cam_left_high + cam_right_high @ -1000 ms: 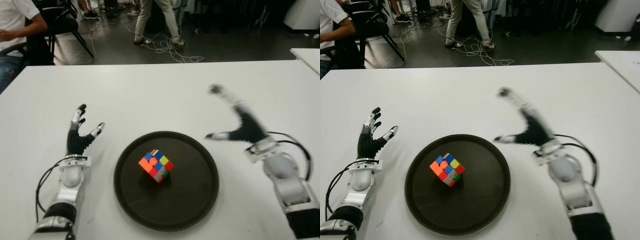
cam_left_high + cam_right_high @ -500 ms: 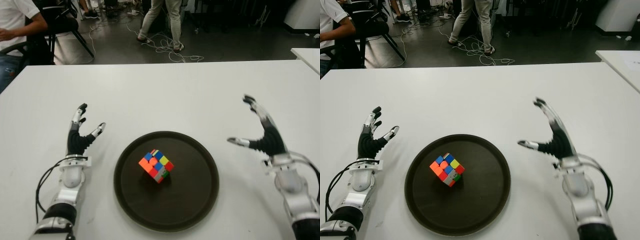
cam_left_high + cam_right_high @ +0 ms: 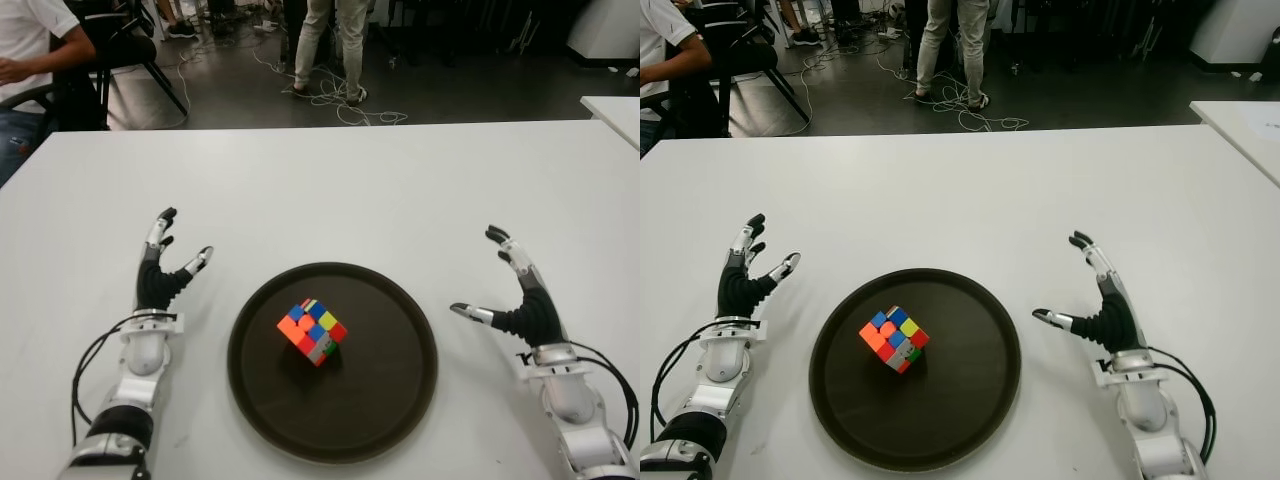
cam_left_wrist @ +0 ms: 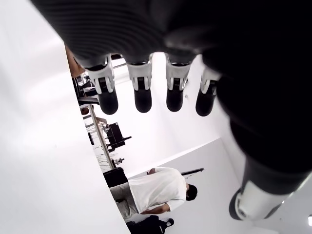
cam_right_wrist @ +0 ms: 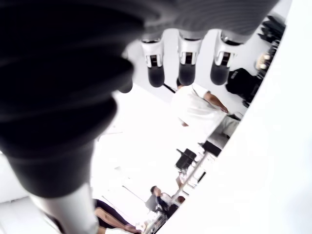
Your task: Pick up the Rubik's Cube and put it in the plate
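Inside the round dark plate [image 3: 400,400] on the white table [image 3: 330,190], the multicoloured Rubik's Cube [image 3: 312,332] sits tilted on a corner. Right hand [image 3: 524,302], at three o'clock, spreads empty; left hand [image 3: 160,270], at nine, likewise.

No text, label, brand, number or sign can be read anywhere in these views: none on the Rubik's Cube [image 3: 313,332], none on the plate [image 3: 400,390], none on the table [image 3: 330,190], none on either hand.
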{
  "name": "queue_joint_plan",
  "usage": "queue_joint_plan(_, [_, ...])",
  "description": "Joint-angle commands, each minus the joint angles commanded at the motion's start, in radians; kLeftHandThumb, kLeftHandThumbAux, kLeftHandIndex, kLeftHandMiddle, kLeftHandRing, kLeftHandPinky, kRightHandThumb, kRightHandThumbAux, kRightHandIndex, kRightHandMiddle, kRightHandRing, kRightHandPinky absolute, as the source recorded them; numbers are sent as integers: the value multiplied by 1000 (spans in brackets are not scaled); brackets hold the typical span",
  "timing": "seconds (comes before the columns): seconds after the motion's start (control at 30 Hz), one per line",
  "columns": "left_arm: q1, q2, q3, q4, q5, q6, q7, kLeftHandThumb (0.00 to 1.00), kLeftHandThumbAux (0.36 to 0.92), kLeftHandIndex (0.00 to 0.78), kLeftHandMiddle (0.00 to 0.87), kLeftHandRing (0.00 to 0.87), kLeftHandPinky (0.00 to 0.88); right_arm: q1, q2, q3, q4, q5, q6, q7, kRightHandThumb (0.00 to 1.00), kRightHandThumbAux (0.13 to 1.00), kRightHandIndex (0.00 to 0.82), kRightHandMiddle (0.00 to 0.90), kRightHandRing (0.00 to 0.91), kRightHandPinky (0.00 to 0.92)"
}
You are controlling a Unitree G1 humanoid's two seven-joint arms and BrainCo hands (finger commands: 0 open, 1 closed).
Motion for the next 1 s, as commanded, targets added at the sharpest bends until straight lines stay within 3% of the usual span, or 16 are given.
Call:
queue_joint_plan(0.2, [10,-6,-2,6,-2,7,-5,114,734,56,90,51,0,12,15,-6,97,-3,-39,-36,0,871,0,0,0,0])
queue_joint_plan(0.33, [48,-20,-19,14,22,-15,18,102,736,63,95,59,6,46,52,-1,75,-42,-27,-111,0,869,0,0,0,0])
queue_joint_plan(0.67, [69,-26,-30,26,26,-26,19,54,750,58,89,68,40,42,106,7,99,-81,-22,-235,0,849,0,0,0,0])
queue_joint_plan(1.0, [72,-25,-20,9,-5,-29,-9,4,797,18,39,22,22,17,105,8,171,-86,-37,-299,0,855,0,0,0,0])
